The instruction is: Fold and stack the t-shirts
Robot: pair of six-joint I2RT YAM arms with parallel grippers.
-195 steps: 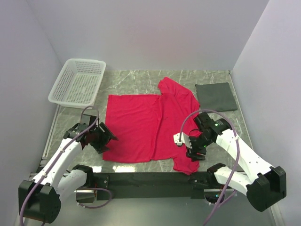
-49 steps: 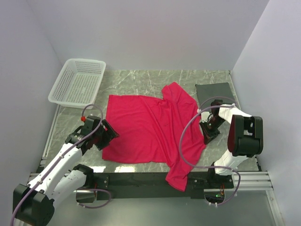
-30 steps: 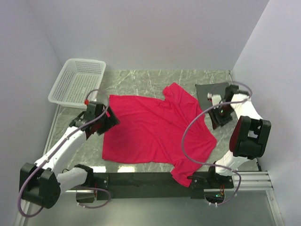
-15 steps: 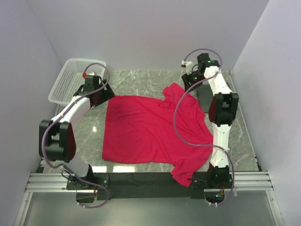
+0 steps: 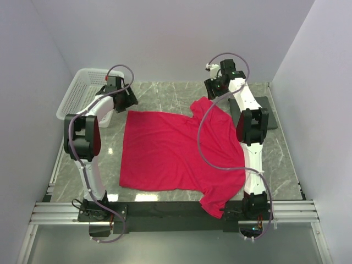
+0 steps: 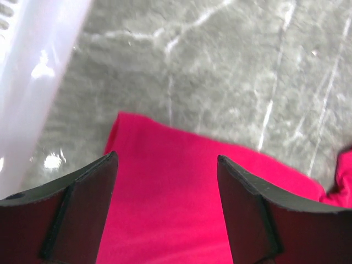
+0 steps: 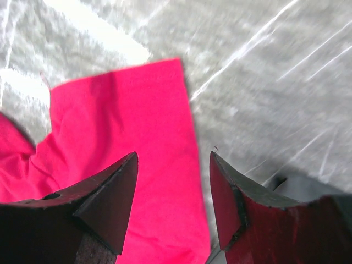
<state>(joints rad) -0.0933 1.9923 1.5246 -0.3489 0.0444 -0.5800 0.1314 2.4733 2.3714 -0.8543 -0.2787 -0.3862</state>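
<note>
The left gripper (image 6: 165,159) has its fingers wide apart and empty, with a corner of the red t-shirt (image 6: 181,203) between them and the white basket (image 6: 33,77) just left. The right gripper (image 7: 173,157) is also spread and empty over another corner; whether either touches the cloth is unclear.

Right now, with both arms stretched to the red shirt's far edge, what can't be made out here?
Grey cloth: in the top view the right arm covers its middle; in the right wrist view only a sliver shows above a jaw.
Basket: in the left wrist view it is blurred and cut off by the left edge.
Contact between open jaws and t-shirt: too small in the top view.
</note>
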